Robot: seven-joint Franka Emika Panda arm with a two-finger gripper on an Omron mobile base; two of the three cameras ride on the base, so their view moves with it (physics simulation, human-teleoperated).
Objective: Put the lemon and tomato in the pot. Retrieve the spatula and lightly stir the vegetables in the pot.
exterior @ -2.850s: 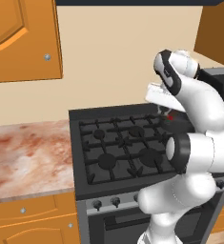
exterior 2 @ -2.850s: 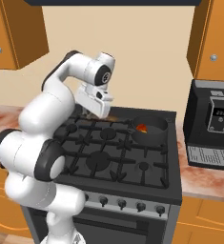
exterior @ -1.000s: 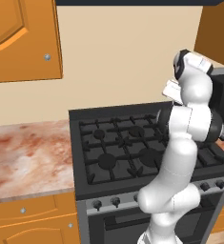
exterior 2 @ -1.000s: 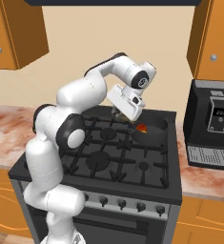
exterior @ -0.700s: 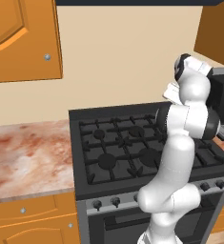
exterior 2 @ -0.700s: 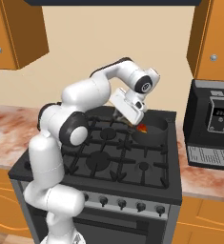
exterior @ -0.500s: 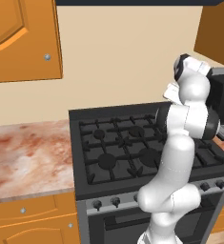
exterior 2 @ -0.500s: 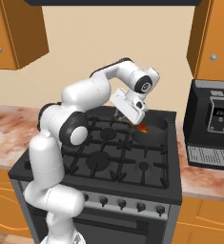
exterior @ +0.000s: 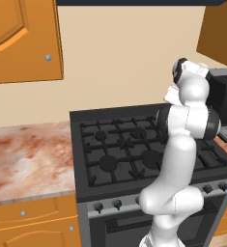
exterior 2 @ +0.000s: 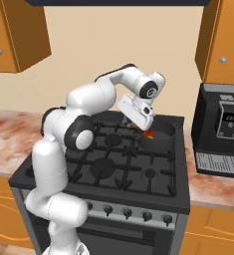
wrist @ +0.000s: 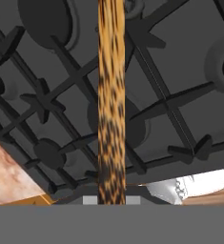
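The hand (exterior 2: 144, 128) is gripping the spatula (wrist: 111, 100) tight and holding it over the dark pot (exterior 2: 160, 135), where the red tomato (exterior 2: 149, 133) is sitting inside.

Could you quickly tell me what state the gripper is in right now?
Gripper: shut on the slim orange, black-spotted spatula, above the stove.

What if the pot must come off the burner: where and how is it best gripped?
Probably its rim on the right, from straight above, one finger inside the wall, one outside. The pot stands upright and open, and the gripper, shut on the spatula, hangs over its left side.
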